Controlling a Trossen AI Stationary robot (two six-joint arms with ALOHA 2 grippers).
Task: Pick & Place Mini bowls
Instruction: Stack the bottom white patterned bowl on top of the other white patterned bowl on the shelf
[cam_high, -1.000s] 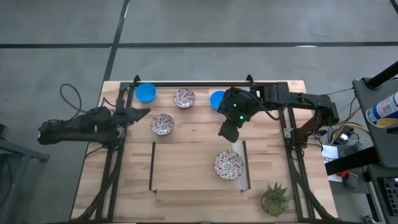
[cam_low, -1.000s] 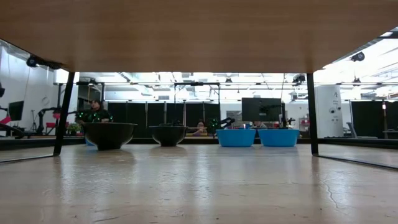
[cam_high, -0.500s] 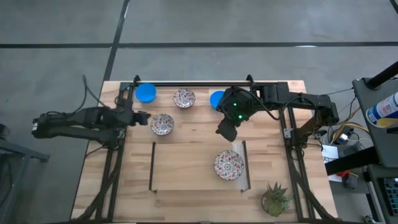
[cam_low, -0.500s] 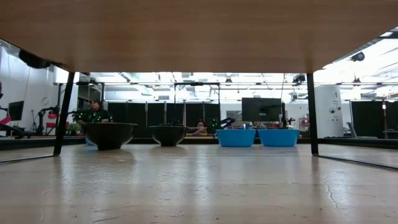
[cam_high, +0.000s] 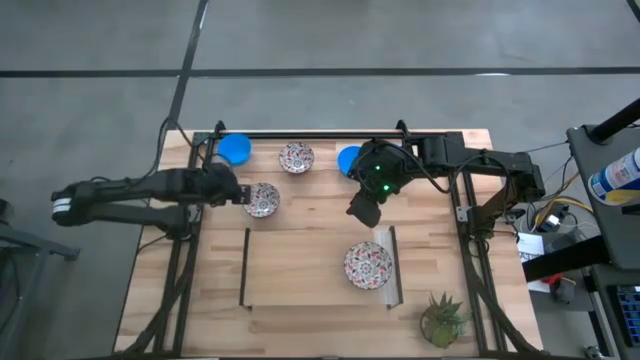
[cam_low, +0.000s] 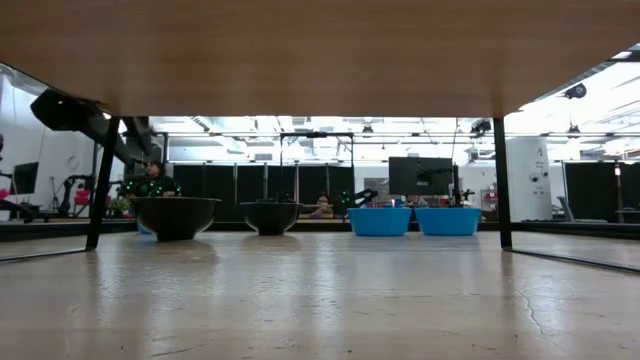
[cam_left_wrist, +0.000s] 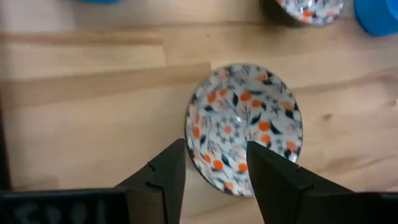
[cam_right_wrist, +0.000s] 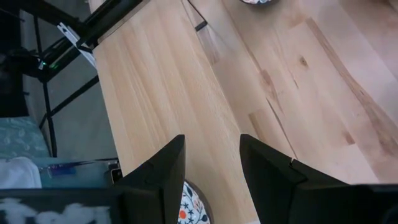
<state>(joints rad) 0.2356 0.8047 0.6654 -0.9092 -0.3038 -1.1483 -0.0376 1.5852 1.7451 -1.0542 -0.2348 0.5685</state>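
We took the patterned bowl (cam_high: 261, 199) near the table's (cam_high: 310, 245) left side as landmark. The left gripper (cam_high: 243, 195) hovered at its left rim, fingers (cam_left_wrist: 163, 175) apart astride that rim. Behind it lay a blue bowl (cam_high: 235, 149) and a second patterned bowl (cam_high: 296, 157). To its right another blue bowl (cam_high: 349, 160) sat beside the right gripper (cam_high: 364, 210), its fingers (cam_right_wrist: 163, 174) parted above bare wood. A third patterned bowl (cam_high: 368, 265) lay nearer the front.

Two blue bowls (cam_high: 235, 149) and three floral bowls (cam_high: 296, 157), upright, apart on the wooden table
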